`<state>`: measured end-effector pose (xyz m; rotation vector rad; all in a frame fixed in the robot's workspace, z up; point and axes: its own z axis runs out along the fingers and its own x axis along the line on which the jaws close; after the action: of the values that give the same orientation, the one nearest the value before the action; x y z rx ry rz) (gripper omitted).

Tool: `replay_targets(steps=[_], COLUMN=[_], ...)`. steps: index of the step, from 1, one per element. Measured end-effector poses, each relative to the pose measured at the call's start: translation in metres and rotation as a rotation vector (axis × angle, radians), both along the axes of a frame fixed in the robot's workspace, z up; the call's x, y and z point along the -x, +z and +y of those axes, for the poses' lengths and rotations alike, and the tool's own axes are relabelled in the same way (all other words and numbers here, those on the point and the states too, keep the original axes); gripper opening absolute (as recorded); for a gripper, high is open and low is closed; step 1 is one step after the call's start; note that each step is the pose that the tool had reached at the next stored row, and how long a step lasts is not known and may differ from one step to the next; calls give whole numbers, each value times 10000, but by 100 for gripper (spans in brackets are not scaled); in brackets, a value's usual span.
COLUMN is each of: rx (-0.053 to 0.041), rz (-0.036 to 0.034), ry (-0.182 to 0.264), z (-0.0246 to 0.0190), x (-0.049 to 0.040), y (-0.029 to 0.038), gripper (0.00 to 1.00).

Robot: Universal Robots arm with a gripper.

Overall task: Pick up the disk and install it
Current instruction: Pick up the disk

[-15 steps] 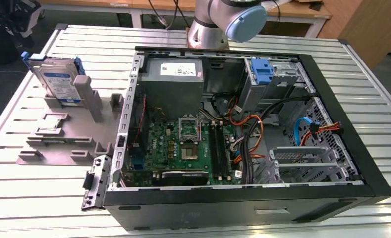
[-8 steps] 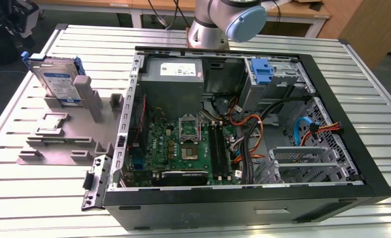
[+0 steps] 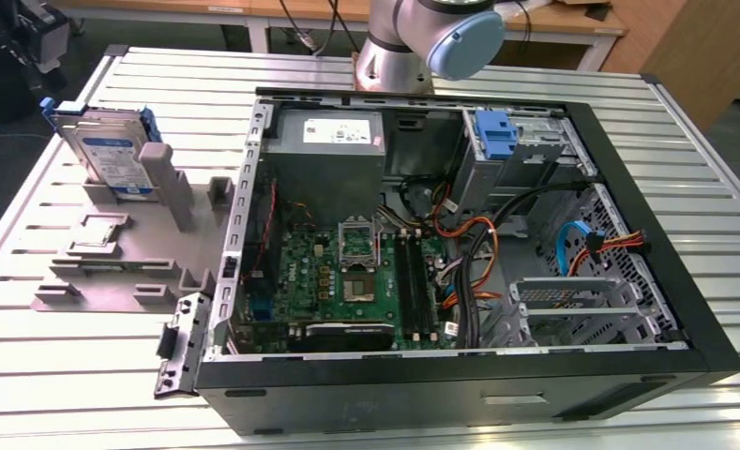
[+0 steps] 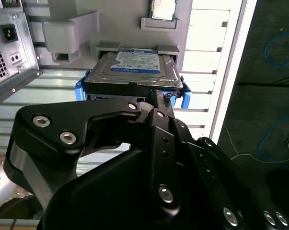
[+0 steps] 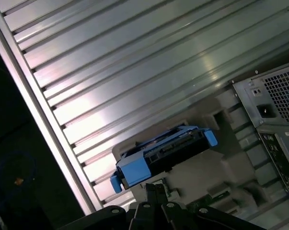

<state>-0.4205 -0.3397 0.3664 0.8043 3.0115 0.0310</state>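
The disk (image 3: 110, 155) stands upright in a grey holder (image 3: 119, 246) on the slatted table, at the exterior view's left, beside the open computer case (image 3: 707, 352). It is a silver-grey drive with a white-and-blue label in a blue carrier. In the second wrist view the disk (image 4: 134, 67) lies just beyond my gripper (image 4: 158, 98), label in sight. In the first wrist view the disk (image 5: 161, 153) shows its connector edge past my gripper (image 5: 154, 188). The black fingers are pressed together with nothing between them, and they stay apart from the disk.
Inside the case sit a grey power-supply box (image 3: 328, 141), a motherboard (image 3: 344, 272), an upright blue bracket (image 3: 495, 131), a metal drive cage (image 3: 579, 305) and loose cables. The arm's base joint (image 3: 439, 37) rises behind the case. The power supply's rear (image 4: 5, 43) is well away from the gripper.
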Motion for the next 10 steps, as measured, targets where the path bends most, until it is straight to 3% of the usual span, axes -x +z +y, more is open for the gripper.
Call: replay_targets(steps=[10], rx=[0], rz=[1], ry=[-1813], z=[0], x=[0], y=[-8], gripper=[10])
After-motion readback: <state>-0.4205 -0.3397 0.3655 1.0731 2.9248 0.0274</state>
